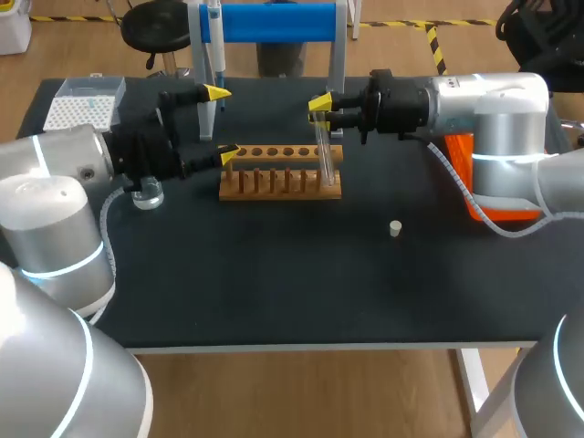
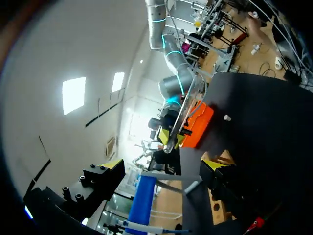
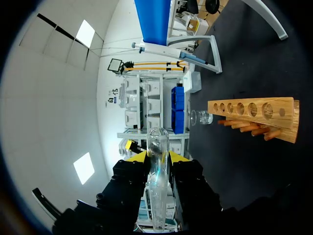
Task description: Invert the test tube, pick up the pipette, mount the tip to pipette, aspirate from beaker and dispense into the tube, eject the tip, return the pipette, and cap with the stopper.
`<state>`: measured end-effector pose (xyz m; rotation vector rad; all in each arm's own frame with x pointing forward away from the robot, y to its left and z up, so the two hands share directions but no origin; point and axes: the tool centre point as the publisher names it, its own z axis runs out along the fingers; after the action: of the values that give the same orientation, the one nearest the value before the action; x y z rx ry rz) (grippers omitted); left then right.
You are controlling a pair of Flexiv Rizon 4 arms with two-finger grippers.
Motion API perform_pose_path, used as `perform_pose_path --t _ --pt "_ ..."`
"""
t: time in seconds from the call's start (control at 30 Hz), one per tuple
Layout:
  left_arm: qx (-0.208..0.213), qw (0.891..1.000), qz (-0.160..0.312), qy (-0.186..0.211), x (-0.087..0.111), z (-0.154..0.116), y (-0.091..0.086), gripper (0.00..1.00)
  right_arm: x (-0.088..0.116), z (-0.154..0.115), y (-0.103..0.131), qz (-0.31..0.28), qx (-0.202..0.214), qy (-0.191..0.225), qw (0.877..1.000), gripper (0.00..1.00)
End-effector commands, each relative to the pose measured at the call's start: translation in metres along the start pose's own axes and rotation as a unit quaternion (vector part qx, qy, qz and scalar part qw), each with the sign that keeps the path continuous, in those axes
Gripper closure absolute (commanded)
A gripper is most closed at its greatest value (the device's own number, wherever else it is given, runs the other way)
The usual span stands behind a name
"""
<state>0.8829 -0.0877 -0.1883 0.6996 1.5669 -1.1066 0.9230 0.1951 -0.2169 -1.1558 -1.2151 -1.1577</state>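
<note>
Black tabletop (image 1: 274,292) across the scene, with wooden rack (image 1: 280,182) at mid-table, beaker (image 1: 146,193) off its left end, small stopper (image 1: 394,228) lying alone well to the front right, and pipette (image 1: 214,36) hanging on the blue-barred stand (image 1: 274,22) at the back. Over on the right, right gripper (image 1: 321,108) pinched tight on the clear test tube (image 1: 324,155), held about level with its near end up above the rack's right-hand end, clear of the rack. Over on the left, left gripper (image 1: 223,122) spread wide with nothing between the fingers, moving between stand and rack's left end, tip box (image 1: 87,105) off behind it
</note>
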Motion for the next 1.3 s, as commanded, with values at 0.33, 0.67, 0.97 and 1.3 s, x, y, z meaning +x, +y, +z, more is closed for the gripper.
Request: perform_pose_path --t 0.33,0.67,0.97,1.3 --pt "0.185 0.952 0.242 -0.038 0.016 0.027 -0.025 0.0 0.001 -0.001 0.0 0.0 0.0 -0.001 1.0 1.0" --pt "0.207 0.947 0.245 -0.017 0.026 0.052 -0.039 0.0 0.001 -0.001 0.0 0.0 0.0 -0.001 1.0 1.0" --pt "0.209 0.952 0.225 0.0 0.034 0.071 -0.053 0.0 0.001 -0.001 0.0 0.0 0.0 -0.001 1.0 1.0" --pt "0.196 0.958 0.208 0.018 0.042 0.089 -0.072 0.0 0.001 -0.001 0.0 0.0 0.0 -0.001 1.0 1.0"
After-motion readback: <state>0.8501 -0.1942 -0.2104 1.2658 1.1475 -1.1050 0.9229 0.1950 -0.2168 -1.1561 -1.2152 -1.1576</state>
